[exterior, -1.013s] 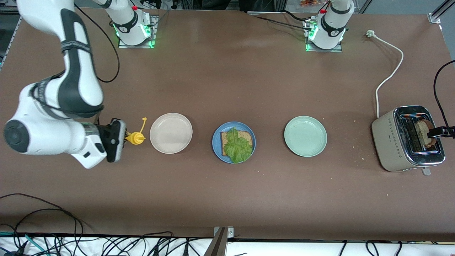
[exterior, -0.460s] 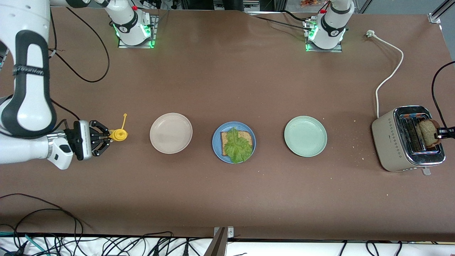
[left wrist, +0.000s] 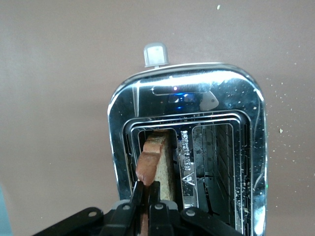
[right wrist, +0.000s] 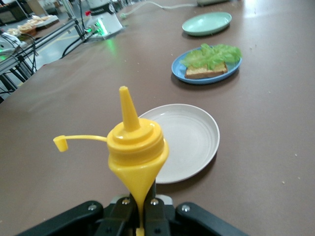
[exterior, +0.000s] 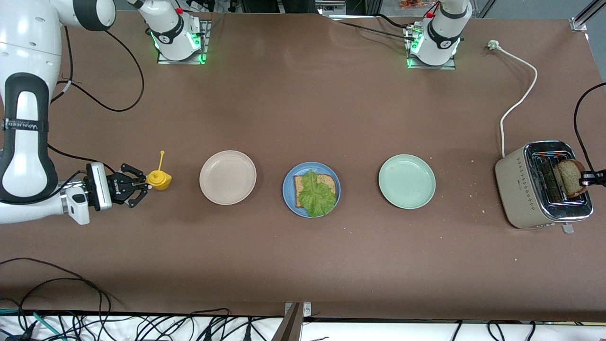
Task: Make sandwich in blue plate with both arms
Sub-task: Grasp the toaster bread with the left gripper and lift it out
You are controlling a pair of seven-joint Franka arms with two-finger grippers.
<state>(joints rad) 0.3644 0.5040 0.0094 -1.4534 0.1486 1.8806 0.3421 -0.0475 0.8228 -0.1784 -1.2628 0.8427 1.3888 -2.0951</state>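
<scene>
While the left pincer (left wrist: 145, 189) stays clamped on the toast slice (exterior: 569, 177) standing in the toaster (exterior: 544, 184) slot directly beneath it, the step in hand is fetching the top slice. Right pincer (exterior: 142, 186): clamped on a yellow sauce bottle (exterior: 159, 179), beige plate (exterior: 227, 177) just past its tip. Blue plate (exterior: 289, 199), between the two pincers, carries bread (exterior: 326, 182) and lettuce (exterior: 315, 194). Next move likely calls for a straight lift clear of the slot, then carrying to the blue plate.

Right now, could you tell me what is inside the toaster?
One slot of the toaster holds a bread slice, standing up and pinched by the left gripper. The other slot looks empty. The slice's lower part is hidden.
</scene>
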